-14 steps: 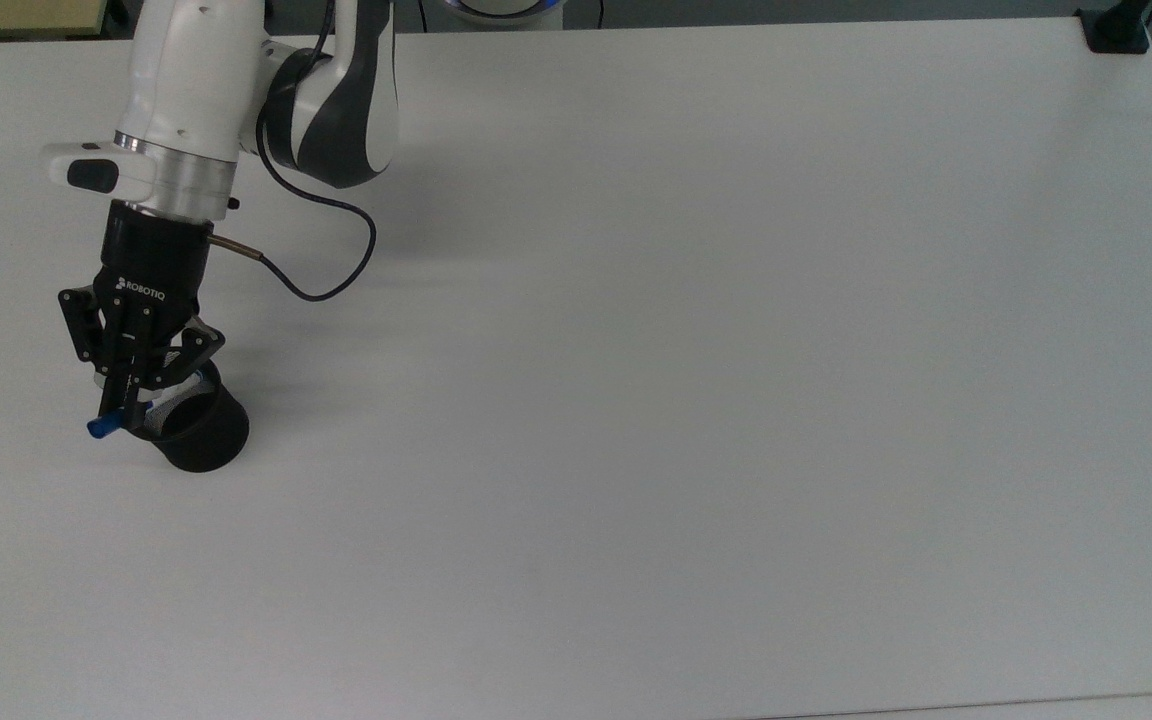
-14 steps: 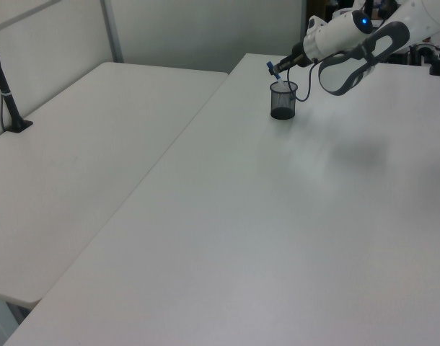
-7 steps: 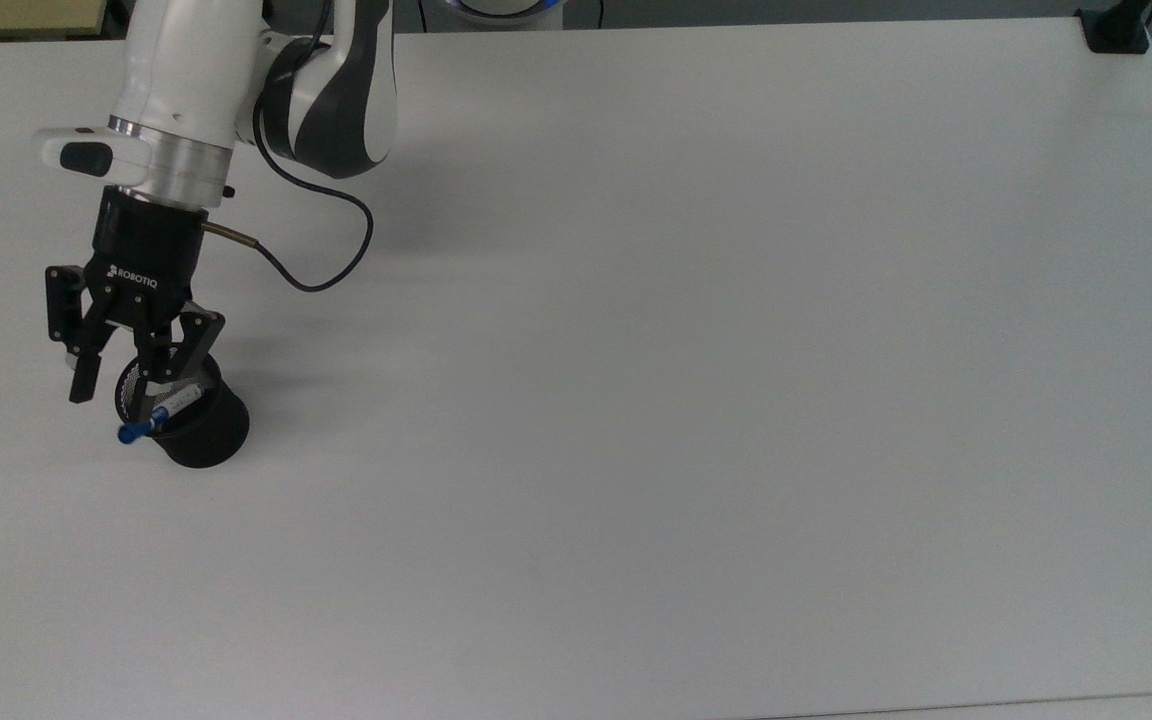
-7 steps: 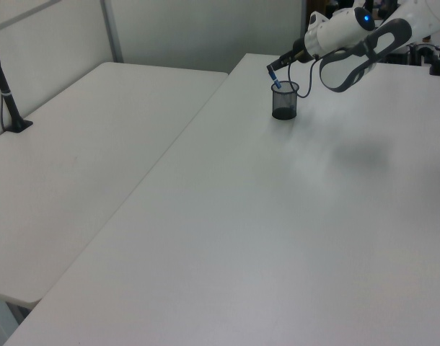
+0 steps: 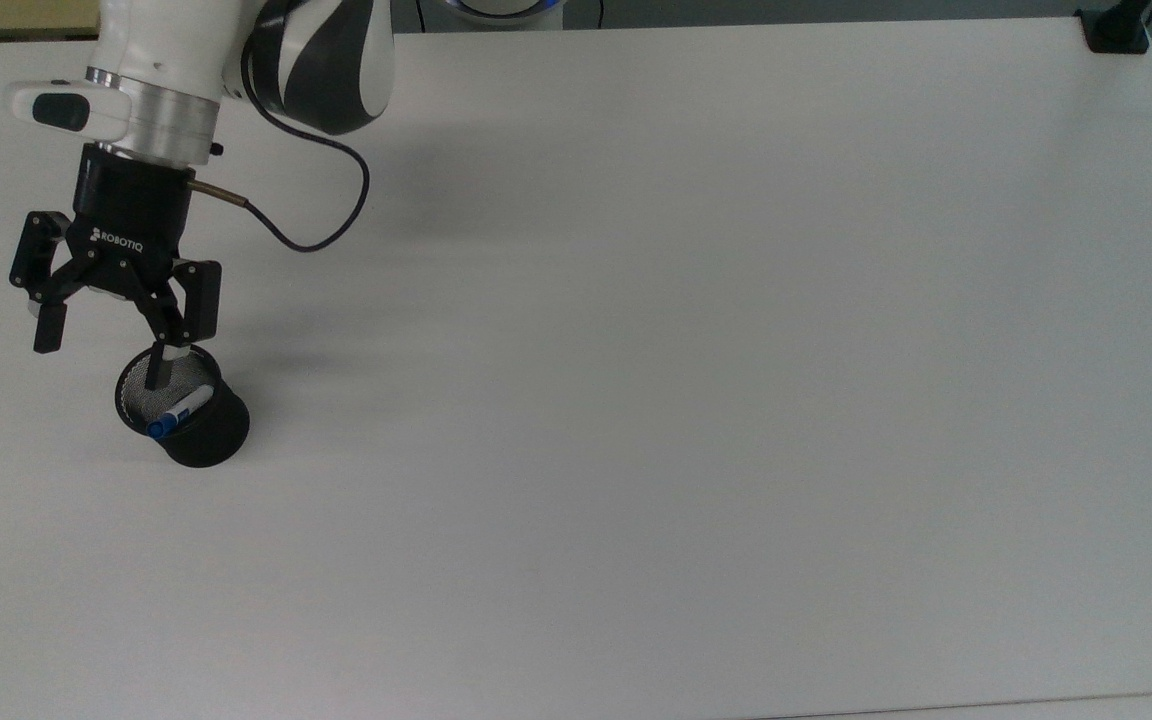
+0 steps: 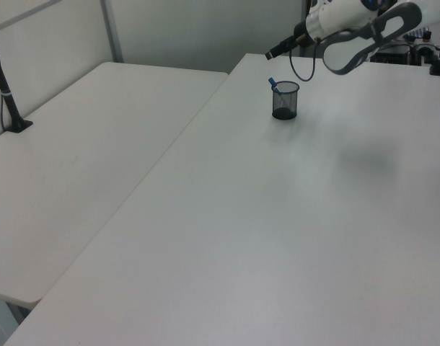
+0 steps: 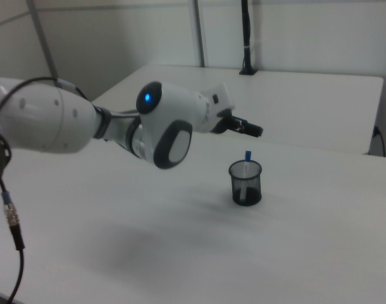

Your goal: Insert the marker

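The slim white-barrelled marker with a blue cap (image 5: 173, 414) stands tilted inside the black mesh cup (image 5: 204, 440) on the white table (image 5: 696, 360), its blue end above the rim; the black two-finger gripper (image 5: 104, 348) hangs spread wide and empty over the cup.

Two white tables (image 6: 97, 151) side by side; pale wall (image 6: 198, 29) behind; black pole (image 7: 246, 38).

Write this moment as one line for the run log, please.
marker: in cup, blue end up, leaning on rim | gripper: jaws open, above cup, empty | table: cup upright
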`<state>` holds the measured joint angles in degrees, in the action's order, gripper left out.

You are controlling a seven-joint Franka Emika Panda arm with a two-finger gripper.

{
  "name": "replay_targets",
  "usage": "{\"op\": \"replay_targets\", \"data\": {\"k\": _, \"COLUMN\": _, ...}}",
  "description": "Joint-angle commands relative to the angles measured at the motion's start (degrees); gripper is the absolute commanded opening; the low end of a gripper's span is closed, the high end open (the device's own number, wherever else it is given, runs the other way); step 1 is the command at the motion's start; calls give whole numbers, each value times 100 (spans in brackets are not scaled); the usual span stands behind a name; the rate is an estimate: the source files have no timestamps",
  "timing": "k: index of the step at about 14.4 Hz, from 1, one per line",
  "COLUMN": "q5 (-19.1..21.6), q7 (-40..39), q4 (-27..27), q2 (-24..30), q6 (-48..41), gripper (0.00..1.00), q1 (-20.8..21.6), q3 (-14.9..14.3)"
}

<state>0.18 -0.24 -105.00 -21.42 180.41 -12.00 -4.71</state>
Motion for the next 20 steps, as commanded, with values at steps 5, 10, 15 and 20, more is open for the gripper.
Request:
{"op": "replay_targets", "data": {"k": 5, "q5": 70, "q7": 410, "q4": 198, "q2": 1718, "q6": -3990, "gripper": 100, "q1": 197, "q3": 172}}
{"op": "replay_targets", "data": {"k": 10, "q5": 70, "q7": 980, "q4": 331, "q2": 2483, "q6": -6461, "gripper": 100, "q1": 583, "q3": 164}}
{"op": "replay_targets", "data": {"k": 15, "q5": 26, "q7": 1263, "q4": 366, "q2": 2819, "q6": -7994, "gripper": 100, "q1": 988, "q3": 102}}
{"op": "replay_targets", "data": {"k": 20, "q5": -316, "q7": 738, "q4": 392, "q2": 2591, "q6": -7504, "gripper": 100, "q1": 1033, "q3": 146}}
